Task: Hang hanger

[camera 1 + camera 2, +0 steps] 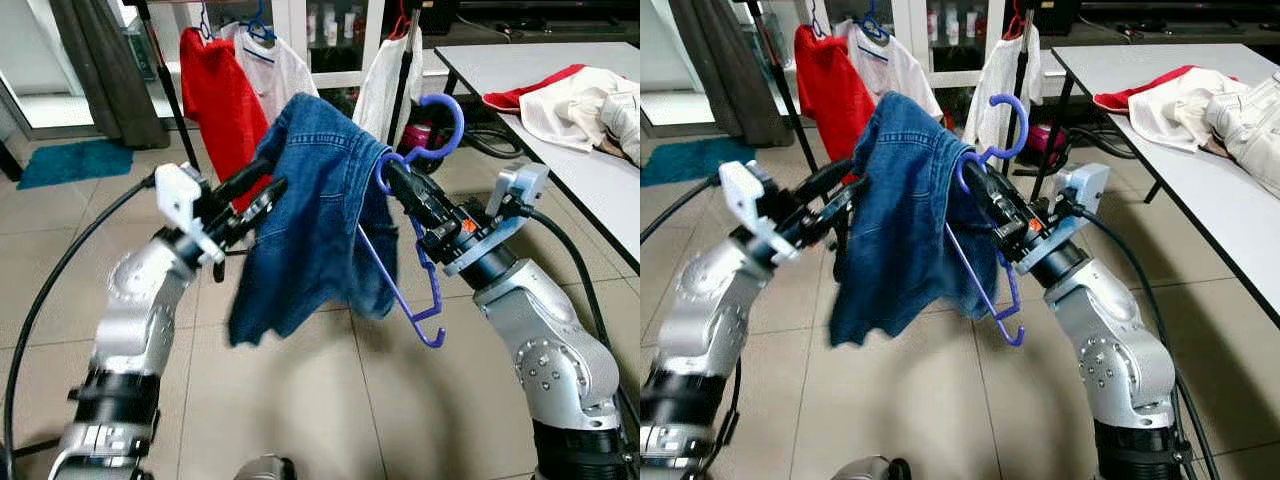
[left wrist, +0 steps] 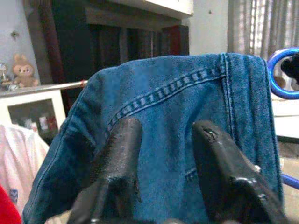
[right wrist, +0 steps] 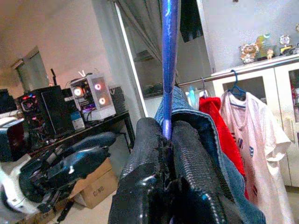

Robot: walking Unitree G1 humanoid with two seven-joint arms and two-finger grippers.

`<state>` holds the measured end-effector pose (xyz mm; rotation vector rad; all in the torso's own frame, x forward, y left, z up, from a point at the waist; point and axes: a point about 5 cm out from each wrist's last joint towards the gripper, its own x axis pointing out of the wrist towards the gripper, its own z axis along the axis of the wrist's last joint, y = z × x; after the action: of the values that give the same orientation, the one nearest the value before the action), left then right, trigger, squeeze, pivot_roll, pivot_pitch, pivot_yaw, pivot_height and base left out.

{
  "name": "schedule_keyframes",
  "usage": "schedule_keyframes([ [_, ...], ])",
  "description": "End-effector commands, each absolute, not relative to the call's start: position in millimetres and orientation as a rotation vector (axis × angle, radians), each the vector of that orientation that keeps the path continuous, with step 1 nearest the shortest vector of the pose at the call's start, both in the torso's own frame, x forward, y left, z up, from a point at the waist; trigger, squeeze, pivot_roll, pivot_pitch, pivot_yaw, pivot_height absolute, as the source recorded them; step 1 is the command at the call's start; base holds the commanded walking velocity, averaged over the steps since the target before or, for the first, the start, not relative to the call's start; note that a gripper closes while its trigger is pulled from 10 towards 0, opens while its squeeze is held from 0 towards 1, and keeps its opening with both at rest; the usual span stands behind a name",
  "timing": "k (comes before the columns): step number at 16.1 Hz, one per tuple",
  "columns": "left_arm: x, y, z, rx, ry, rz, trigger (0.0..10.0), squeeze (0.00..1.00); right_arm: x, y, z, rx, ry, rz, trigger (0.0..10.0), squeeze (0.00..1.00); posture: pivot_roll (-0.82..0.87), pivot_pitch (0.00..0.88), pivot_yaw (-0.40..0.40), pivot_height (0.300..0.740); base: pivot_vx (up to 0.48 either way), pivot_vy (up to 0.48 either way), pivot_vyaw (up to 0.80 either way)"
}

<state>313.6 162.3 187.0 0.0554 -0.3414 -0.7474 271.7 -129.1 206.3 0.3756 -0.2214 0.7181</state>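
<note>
A purple plastic hanger is held in mid-air with a blue denim garment draped over it. My right gripper is shut on the hanger just below its hook, seen as a purple bar between the black fingers. My left gripper is open at the left side of the garment, its fingers spread in front of the denim. A clothes rack pole stands behind, with a red shirt and white shirts on hangers.
A white table at the right carries a heap of clothes. A teal mat lies at the far left by a curtain. Black cables loop beside both arms. Tiled floor lies below the garment.
</note>
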Motion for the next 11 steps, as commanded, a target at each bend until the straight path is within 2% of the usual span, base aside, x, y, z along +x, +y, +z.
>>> schedule_keyframes([
  [1,315.7,160.8,186.5,0.099,-0.334,-0.763,10.0,1.00,270.0,-127.1,221.1,0.365,-0.290,0.735,10.0,0.00,-0.05,0.028,0.052,0.740,0.000,0.000,0.00],
  [4,324.5,157.7,182.7,0.231,-0.345,-0.730,10.0,1.00,268.1,-124.7,222.6,0.364,-0.291,0.735,10.0,0.00,-0.05,0.028,0.052,0.740,0.000,0.000,0.00],
  [6,340.4,160.2,178.7,0.300,-0.319,-0.606,10.0,1.00,266.7,-122.7,223.9,0.368,-0.293,0.738,10.0,0.00,-0.06,0.028,0.058,0.740,0.000,0.000,0.00],
  [7,344.9,157.9,173.5,0.287,-0.286,-0.611,10.0,0.12,266.3,-121.6,224.4,0.370,-0.293,0.740,10.0,0.00,-0.06,0.027,0.058,0.740,0.000,0.000,0.00],
  [8,347.2,155.8,169.3,0.278,-0.261,-0.621,10.0,0.00,266.3,-120.9,224.6,0.373,-0.294,0.742,10.0,0.00,-0.06,0.028,0.056,0.740,0.000,0.000,0.00],
  [11,352.3,146.2,155.0,0.232,-0.182,-0.678,10.0,0.00,266.2,-118.7,226.3,0.376,-0.296,0.751,10.0,0.00,-0.06,0.029,0.054,0.740,0.000,0.000,0.00],
])
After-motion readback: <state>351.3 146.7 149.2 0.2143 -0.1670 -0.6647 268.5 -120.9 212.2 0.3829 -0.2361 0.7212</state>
